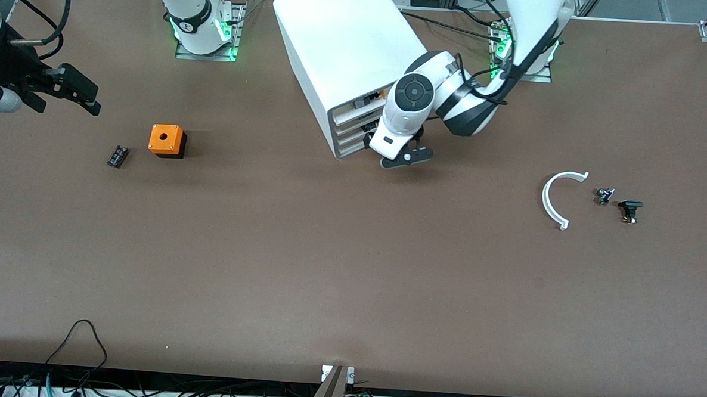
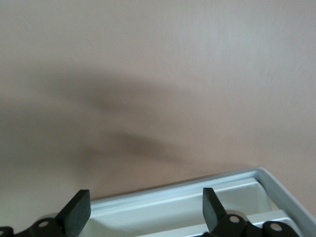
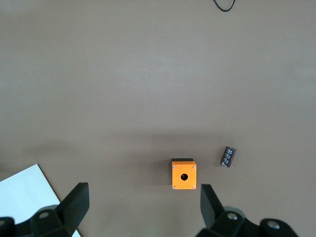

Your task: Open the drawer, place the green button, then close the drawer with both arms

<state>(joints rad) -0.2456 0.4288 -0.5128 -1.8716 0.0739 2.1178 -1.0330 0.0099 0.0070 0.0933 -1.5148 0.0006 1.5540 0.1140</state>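
White drawer edge-cropped under left pincer

The left hand has its two black fingers spread wide apart, gripping nothing. Just under them sits the white drawer, its raised rim running between the fingertips and turning a corner past one finger. Ahead of the hand lies bare brown bench, crossed by a soft dark shadow.

The cabinet stands on the table between the arms' bases. The cube (a small connector beside it) lies toward the right arm's end, well apart from the curved piece.
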